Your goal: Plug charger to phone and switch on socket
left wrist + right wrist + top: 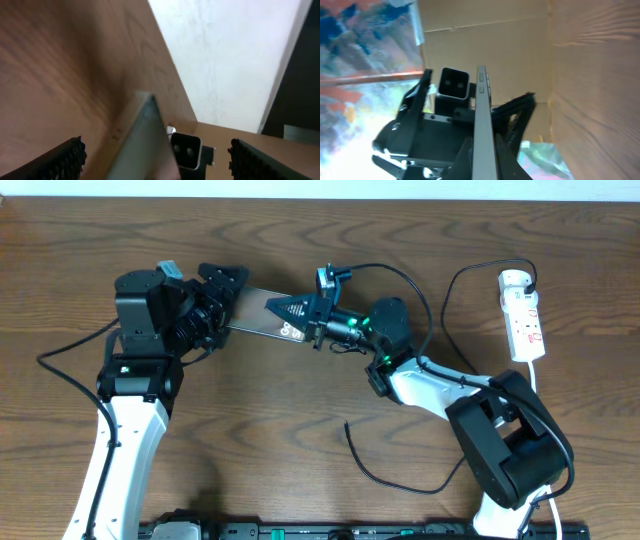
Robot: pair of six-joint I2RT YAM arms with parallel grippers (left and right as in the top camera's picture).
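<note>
Closest to the right wrist lens, the right pincer (484, 159) is pressed together on the thin edge of the one phone (482, 110). The phone's narrow side runs straight up the middle of that view. Beyond the phone's far end stands the left pincer (156, 146), its two fingers (67, 160) spread wide. They stand to either side of the phone's faces and apart from them. From the left wrist, the phone's end sits tilted between those ribbed fingers and touches neither.

From overhead, the phone bridges the two pincers toward the far side of the wooden table (250, 420). Its glossy silver-grey back with white lettering faces up. It is lifted clear of the table.

There is one charger (348, 430), a thin black cable. Its free tip lies on bare wood on the near side of the right forearm, well apart from the phone.

One socket (523, 315), a white power strip with small red marks, lies at the far right of the table. A black plug is seated in its far end, and one white cord (535, 375) trails from its near end.
</note>
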